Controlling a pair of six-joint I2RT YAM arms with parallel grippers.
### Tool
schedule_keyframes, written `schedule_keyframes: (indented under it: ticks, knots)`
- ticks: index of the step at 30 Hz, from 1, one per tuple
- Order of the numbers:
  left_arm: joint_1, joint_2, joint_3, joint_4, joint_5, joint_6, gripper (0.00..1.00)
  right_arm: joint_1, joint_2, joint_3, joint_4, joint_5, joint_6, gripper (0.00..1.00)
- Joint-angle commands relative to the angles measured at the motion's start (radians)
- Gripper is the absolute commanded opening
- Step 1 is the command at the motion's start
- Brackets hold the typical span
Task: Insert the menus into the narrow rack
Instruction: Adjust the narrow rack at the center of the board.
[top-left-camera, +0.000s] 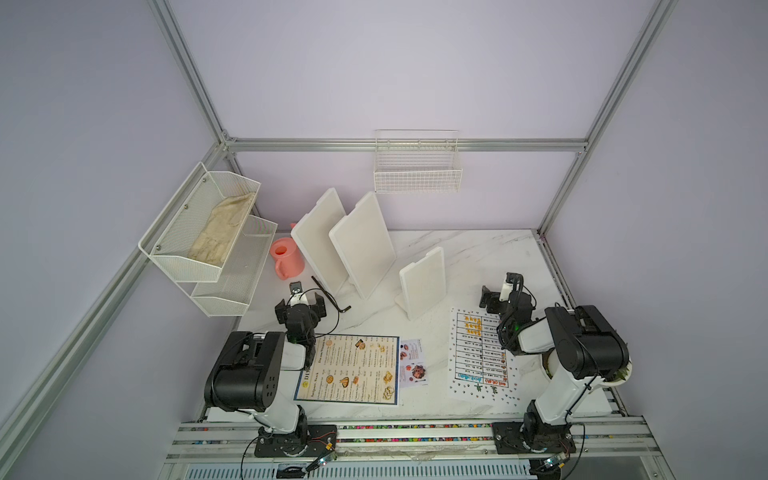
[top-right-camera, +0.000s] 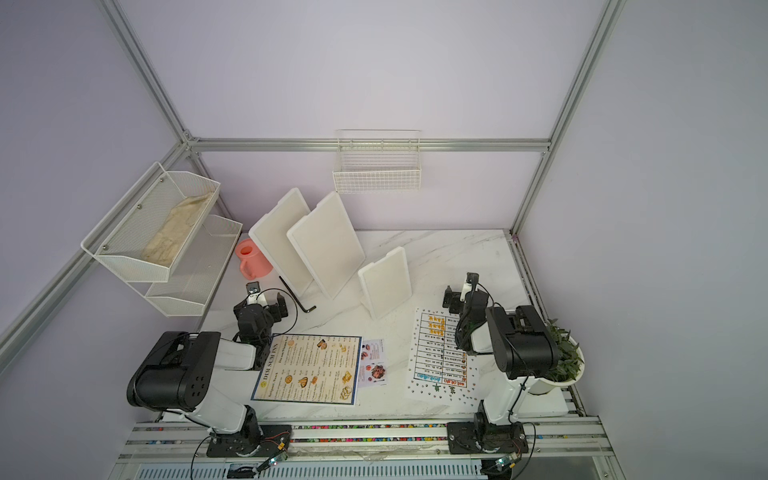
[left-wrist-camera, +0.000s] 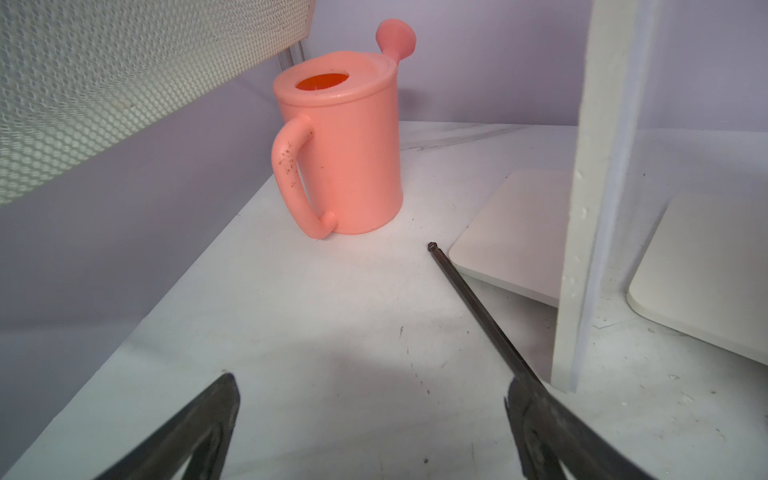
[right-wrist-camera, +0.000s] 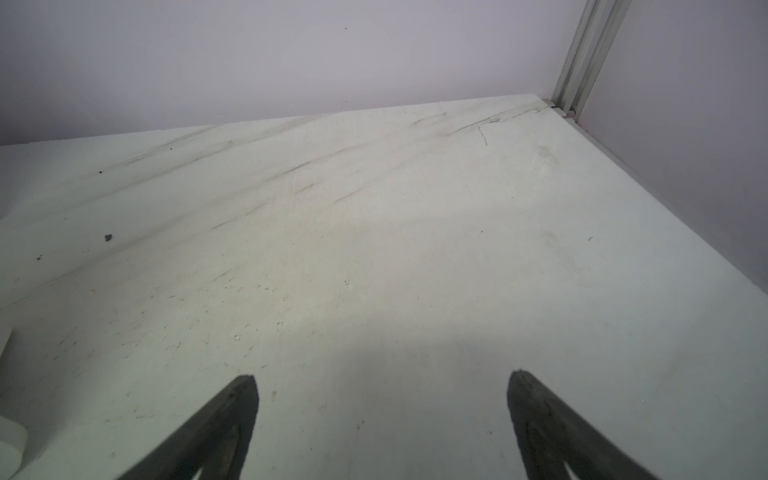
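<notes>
Menus (top-left-camera: 349, 370) lie flat along the front of the table (top-left-camera: 478, 253).

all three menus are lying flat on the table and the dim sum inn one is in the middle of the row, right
Not quite. The one in the middle is the small photo card. The DIM SUM INN menu lies at one end of the row and the dotted sheet at the other. All three do lie flat on the table, as both top views show.

Pink watering can (left-wrist-camera: 340, 153); marble-veined white table (top-left-camera: 478, 249); dark-bordered menu (top-left-camera: 349, 370).
</notes>
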Motion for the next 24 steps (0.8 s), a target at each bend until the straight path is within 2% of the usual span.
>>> schedule_keyframes:
  ticks: [1,5,6,10,12,14,16,17,20,22,24]
  knots:
    - [-0.003,-0.005,0.037,0.017,0.003,0.014,1.0,0.002,0.0,0.011,0.01,0.0,-0.001,0.97]
    - [-0.014,-0.029,0.015,0.053,-0.016,0.032,1.0,0.002,-0.016,0.007,0.016,-0.001,-0.005,0.97]
    - [-0.031,-0.062,0.008,0.046,-0.043,0.047,1.0,0.002,-0.048,0.012,-0.032,-0.011,-0.008,0.97]
    - [-0.084,-0.251,0.021,-0.142,-0.145,0.044,1.0,0.003,-0.2,0.055,-0.224,-0.016,-0.01,0.97]
    - [-0.092,-0.35,0.041,-0.273,-0.157,0.005,1.0,0.003,-0.271,0.088,-0.325,-0.012,0.041,0.97]
    - [-0.092,-0.419,0.078,-0.403,-0.159,-0.069,1.0,0.003,-0.32,0.127,-0.41,-0.034,0.103,0.97]
    - [-0.093,-0.465,0.117,-0.514,-0.158,-0.146,1.0,0.003,-0.359,0.161,-0.473,-0.124,0.146,0.97]
    - [-0.092,-0.483,0.142,-0.584,-0.167,-0.209,1.0,0.003,-0.371,0.174,-0.49,-0.165,0.166,0.97]
    - [-0.092,-0.515,0.274,-0.951,-0.273,-0.48,1.0,0.003,-0.404,0.225,-0.569,-0.269,0.252,0.97]
    - [-0.091,-0.513,0.357,-1.146,-0.271,-0.571,1.0,0.003,-0.438,0.288,-0.712,-0.233,0.365,0.97]
    - [-0.091,-0.509,0.414,-1.265,-0.245,-0.609,1.0,0.003,-0.439,0.376,-0.896,-0.138,0.486,0.97]
